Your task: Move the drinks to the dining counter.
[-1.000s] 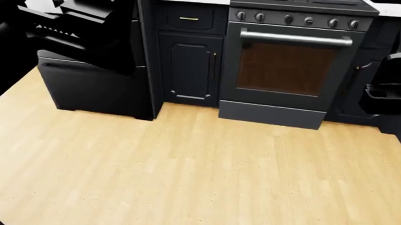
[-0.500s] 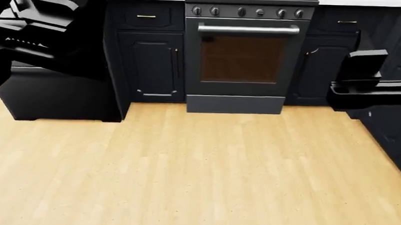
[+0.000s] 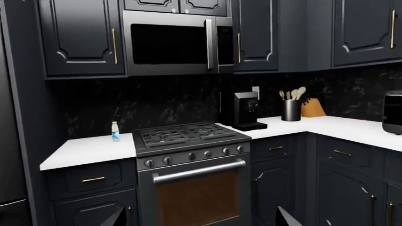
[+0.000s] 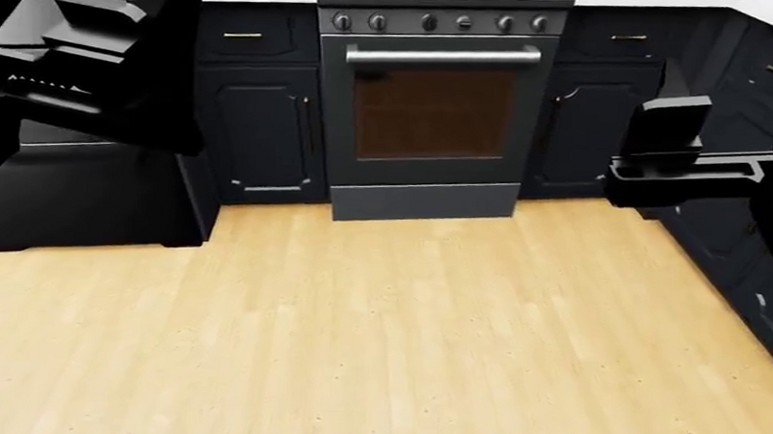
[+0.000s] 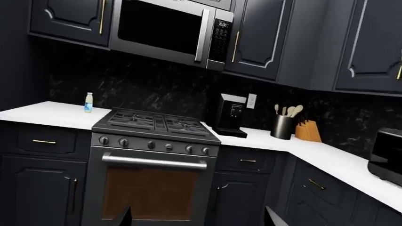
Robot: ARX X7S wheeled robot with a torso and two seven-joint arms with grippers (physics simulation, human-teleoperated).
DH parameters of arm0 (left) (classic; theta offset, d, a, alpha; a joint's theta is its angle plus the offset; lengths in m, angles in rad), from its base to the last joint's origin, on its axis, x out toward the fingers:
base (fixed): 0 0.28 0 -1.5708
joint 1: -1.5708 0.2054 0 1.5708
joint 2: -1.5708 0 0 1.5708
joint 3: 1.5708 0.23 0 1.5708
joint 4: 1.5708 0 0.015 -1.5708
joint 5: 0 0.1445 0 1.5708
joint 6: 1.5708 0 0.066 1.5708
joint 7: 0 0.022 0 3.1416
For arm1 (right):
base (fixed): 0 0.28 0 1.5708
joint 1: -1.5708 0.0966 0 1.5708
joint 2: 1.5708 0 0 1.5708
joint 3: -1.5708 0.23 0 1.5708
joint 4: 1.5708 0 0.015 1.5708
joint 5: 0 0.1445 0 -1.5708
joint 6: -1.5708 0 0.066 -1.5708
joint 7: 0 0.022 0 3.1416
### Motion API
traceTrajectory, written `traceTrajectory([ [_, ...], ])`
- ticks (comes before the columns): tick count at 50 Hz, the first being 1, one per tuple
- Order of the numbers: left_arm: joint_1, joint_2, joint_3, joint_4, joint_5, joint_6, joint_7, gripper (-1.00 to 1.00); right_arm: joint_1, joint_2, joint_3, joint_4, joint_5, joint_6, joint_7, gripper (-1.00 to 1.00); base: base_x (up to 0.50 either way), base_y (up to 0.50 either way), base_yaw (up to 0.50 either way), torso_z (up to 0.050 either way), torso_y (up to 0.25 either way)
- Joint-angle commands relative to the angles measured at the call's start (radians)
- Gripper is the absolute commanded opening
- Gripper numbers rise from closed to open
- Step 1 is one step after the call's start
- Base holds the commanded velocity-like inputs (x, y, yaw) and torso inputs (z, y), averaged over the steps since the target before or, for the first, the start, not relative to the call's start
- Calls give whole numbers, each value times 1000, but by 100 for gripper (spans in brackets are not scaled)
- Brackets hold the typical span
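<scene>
One of the drinks, a small cream bottle with a blue label (image 3: 115,131) (image 5: 88,102), stands upright on the white countertop (image 3: 88,149) beside the stove, far ahead of both arms. My left gripper (image 3: 201,219) is open with nothing between its fingertips (image 3: 119,217). My right gripper (image 5: 199,219) is open too and holds nothing. In the head view the left arm (image 4: 90,57) is raised at the left and the right arm (image 4: 684,165) at the right. The dining counter is out of view.
A black stove with an oven door (image 4: 429,103) faces me across the wooden floor (image 4: 383,323). Dark cabinets (image 4: 261,126) flank it, and a tall black block (image 4: 79,197) stands to the left. A microwave (image 5: 169,33) hangs above the stove, and a coffee maker (image 5: 229,115), utensil pot (image 5: 283,125) and knife block (image 5: 306,131) line the corner counter.
The head view has swung to the right: the stove has slid leftward in it, and the right arm has come further into sight. Both grippers hold nothing.
</scene>
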Motion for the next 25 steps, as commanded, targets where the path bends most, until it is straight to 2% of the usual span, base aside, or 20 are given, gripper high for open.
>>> traceTrajectory([
  [1,10,4,2,0,11,2,3,100,0,-19,-14,11,-12,-2,-6,100,498,-44,0,0,0],
  [25,-17,38,19,-14,20,-14,-1,100,-4,-20,0,13,-25,-30,-16,100,498,-44,0,0,2],
])
